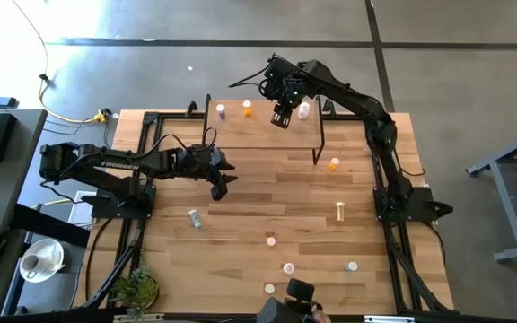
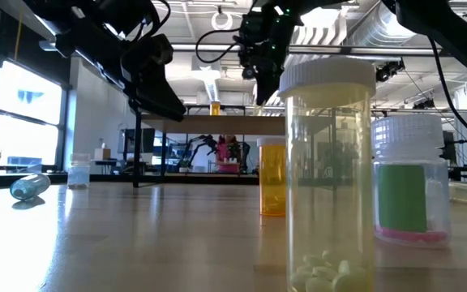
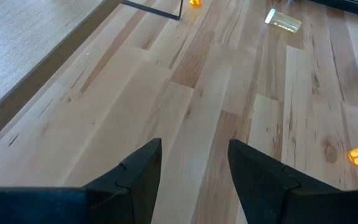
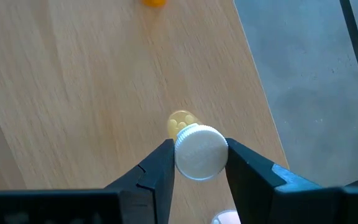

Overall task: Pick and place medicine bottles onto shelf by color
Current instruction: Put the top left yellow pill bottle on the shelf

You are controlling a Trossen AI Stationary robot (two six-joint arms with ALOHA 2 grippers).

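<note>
The shelf [image 1: 263, 135] stands at the table's far middle. A purple bottle [image 1: 221, 111], an orange bottle [image 1: 247, 109] and a pinkish-white bottle [image 1: 304, 111] stand on it. My right gripper [image 1: 281, 117] is over the shelf top [image 4: 73, 93], shut on a yellow bottle [image 4: 180, 123] with a white cap. My left gripper [image 1: 220, 184] is open and empty above the table's middle left; it also shows in its wrist view [image 3: 194, 149]. Several more bottles lie or stand on the table, among them an orange one [image 1: 334, 163], a yellow one [image 1: 340, 211] and a pale blue one [image 1: 194, 218]. My right gripper pinches the yellow bottle by the sides of its white cap [image 4: 201, 163] between its two fingers. The fingers come from above, pointing down. The bottle is roughly upright below the fingers, over the shelf's far part. Whether its base touches the shelf top I cannot tell.
More bottles [image 1: 288, 267] stand near the table's near edge; in the low view a yellow one [image 2: 331, 178], a white one with a green label [image 2: 410, 182] and an orange one [image 2: 272, 177] stand close by. The shelf's black leg [image 3: 151, 7] stands ahead of my left gripper.
</note>
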